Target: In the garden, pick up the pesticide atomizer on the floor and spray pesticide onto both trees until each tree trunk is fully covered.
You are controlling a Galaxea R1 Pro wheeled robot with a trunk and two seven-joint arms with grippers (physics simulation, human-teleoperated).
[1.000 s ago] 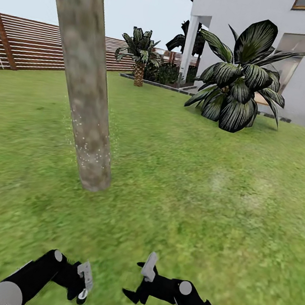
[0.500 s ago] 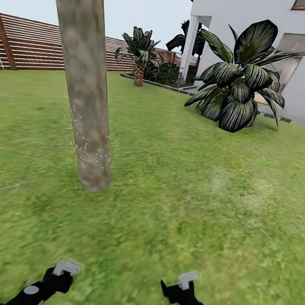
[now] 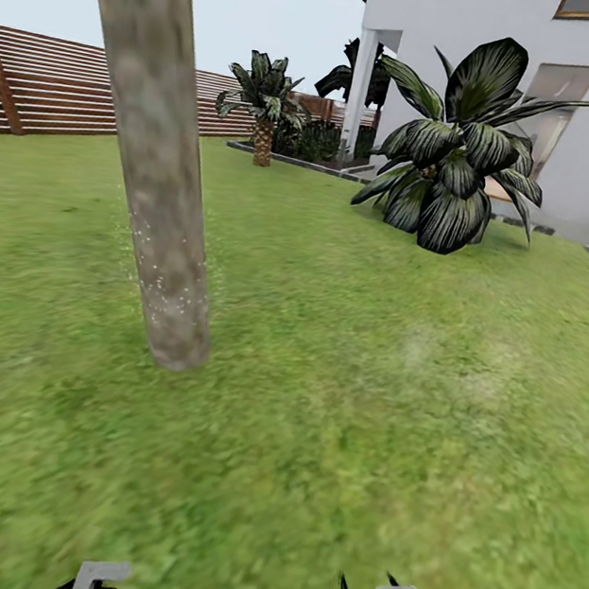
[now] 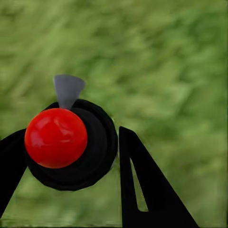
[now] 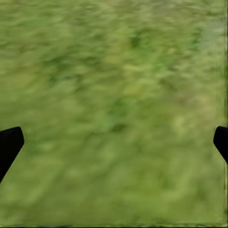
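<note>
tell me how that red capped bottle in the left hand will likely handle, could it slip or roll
The pesticide atomizer looks rigid and small, so probably light. Its body appears round and glossy between the left hand's fingers, so it may twist or slip under a loose grip. Dropped on the grass, it would likely roll only a little.
</note>
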